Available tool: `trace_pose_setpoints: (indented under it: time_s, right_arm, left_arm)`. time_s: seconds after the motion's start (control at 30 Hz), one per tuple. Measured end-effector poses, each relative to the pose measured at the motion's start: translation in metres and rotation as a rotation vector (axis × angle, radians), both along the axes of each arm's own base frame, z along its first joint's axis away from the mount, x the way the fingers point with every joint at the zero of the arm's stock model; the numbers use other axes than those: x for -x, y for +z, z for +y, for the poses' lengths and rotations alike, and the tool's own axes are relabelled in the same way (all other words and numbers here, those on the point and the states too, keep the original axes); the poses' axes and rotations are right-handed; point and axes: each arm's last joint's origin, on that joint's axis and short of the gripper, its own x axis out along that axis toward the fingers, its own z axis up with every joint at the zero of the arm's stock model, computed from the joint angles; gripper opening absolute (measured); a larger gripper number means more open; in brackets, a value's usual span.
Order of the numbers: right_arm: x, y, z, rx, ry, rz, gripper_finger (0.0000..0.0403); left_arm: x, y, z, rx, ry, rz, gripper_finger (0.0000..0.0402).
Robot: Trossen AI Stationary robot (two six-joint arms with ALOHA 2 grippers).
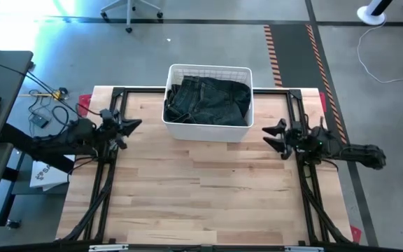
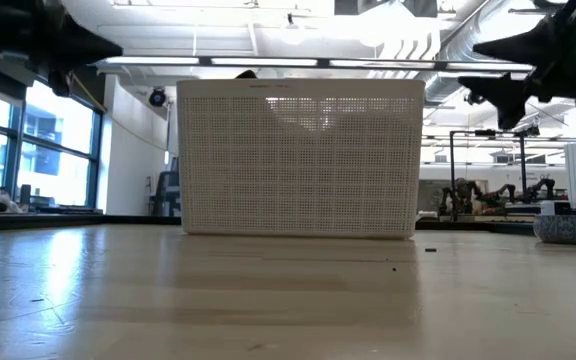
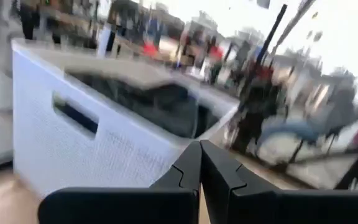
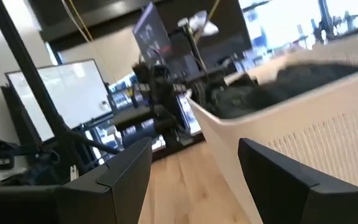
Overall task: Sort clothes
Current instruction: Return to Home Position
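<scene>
Dark denim jeans (image 1: pixel 208 100) lie on top in the white lattice-sided basket (image 1: pixel 209 130) at the table's far middle; other garments are hidden beneath them. The jeans also show over the basket's rim in the left wrist view (image 3: pixel 160 102) and the right wrist view (image 4: pixel 272 87). My left gripper (image 1: pixel 133 126) is shut and empty, in the air left of the basket. My right gripper (image 1: pixel 270 136) is open and empty, in the air right of the basket.
The wooden table top (image 1: pixel 201 196) stretches from the basket to the near edge. Black frame rails (image 1: pixel 102 189) run along both sides. A desk with cables (image 1: pixel 5 91) stands left of the table.
</scene>
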Motion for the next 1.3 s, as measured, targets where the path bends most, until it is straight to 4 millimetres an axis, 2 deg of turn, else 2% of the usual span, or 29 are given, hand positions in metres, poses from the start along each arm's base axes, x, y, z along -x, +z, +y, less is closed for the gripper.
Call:
trace_pose_setpoints:
  time_s: [0.17, 0.4, 0.63, 0.87, 1.3]
  right_arm:
    - [0.001, 0.005, 0.003, 0.044, 0.007, -0.044, 0.0238]
    - [0.000, 0.004, 0.007, 0.047, 0.046, -0.039, 0.0238]
    - [-0.001, 0.001, 0.008, 0.073, 0.060, -0.006, 0.0238]
    - [-0.002, -0.016, 0.008, 0.018, 0.060, 0.168, 0.0238]
    - [-0.003, -0.017, 0.008, 0.015, 0.079, 0.191, 0.0238]
  left_arm:
    - [-0.012, -0.026, -0.001, 0.001, -0.050, 0.077, 0.0000]
    - [-0.030, -0.067, -0.006, -0.079, -0.247, 0.007, 0.0000]
    - [-0.031, -0.063, -0.008, -0.193, -0.296, -0.002, 0.0000]
    - [-0.031, -0.070, -0.007, -0.107, -0.267, 0.057, 0.0002]
    - [-0.032, -0.070, -0.007, -0.109, -0.267, 0.061, 0.0003]
